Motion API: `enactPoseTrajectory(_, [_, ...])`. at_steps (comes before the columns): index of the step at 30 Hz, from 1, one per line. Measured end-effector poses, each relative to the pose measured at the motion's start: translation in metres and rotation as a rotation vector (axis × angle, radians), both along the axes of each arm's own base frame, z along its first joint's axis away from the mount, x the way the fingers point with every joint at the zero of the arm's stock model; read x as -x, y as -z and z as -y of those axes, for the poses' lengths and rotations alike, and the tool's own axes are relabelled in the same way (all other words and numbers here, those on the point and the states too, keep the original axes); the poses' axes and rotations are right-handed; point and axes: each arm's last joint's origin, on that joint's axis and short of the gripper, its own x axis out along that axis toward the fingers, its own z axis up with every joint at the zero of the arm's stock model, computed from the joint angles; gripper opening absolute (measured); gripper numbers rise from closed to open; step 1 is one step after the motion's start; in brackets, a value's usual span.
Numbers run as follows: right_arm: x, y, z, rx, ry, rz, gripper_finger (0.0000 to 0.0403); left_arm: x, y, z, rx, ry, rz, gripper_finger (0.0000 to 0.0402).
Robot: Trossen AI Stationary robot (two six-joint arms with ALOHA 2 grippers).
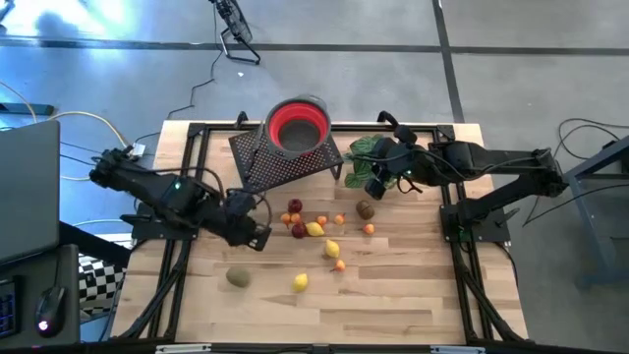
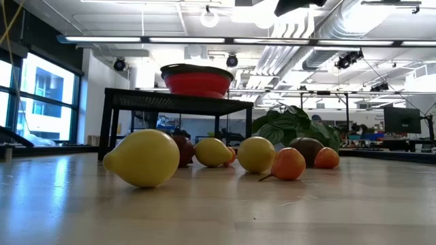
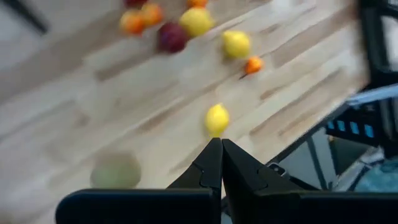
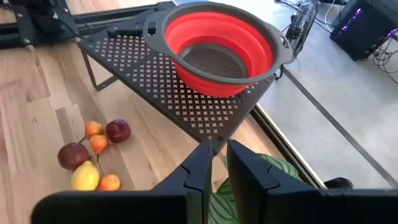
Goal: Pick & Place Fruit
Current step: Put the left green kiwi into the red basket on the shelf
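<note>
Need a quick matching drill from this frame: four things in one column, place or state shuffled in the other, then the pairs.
Things:
1. red bowl
2. black mesh rack
3. leafy plant
4. left gripper

Place or state:
A. jaws shut, holding nothing
B. lying under the right gripper
C. sitting on top of the rack
D. standing at the table's far edge, behind the fruit

Pairs: 1-C, 2-D, 3-B, 4-A
</note>
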Motion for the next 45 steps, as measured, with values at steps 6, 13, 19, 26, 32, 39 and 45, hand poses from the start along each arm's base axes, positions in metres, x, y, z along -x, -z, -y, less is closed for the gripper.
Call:
enactPoseTrajectory(6, [-0.002,-0.002,0.0,-0.009,0.005,0.04,0.0043,0.005,0.012,0.023,0.067,-0.094,-0.119,0.0003])
enactPoseTrajectory(13, [-0.006,-0.007,0.0,-0.011,0.004,0.104,0.0043,0.011,0.032,0.049,0.055,-0.213,-0.273,0.0003])
enactPoseTrajectory(19, [-0.006,-0.008,0.0,0.01,-0.013,0.101,0.0043,0.007,0.044,0.065,0.079,-0.337,-0.317,0.0003])
enactPoseTrajectory(26, [-0.007,-0.008,0.0,0.03,-0.046,0.081,0.0043,-0.001,0.059,0.074,0.115,-0.413,-0.43,0.0003])
enactPoseTrajectory(32, [-0.007,-0.008,-0.002,-0.009,-0.101,0.082,0.0043,-0.009,0.076,0.084,0.133,-0.485,-0.558,0.0003])
enactPoseTrajectory(39, [-0.008,-0.008,-0.003,0.006,-0.14,0.071,0.0043,-0.018,0.094,0.092,0.07,-0.439,-0.625,0.0003])
enactPoseTrajectory(45, [-0.008,-0.008,-0.003,0.006,-0.141,0.069,0.0043,-0.012,0.112,0.097,0.051,-0.24,-0.806,0.0002])
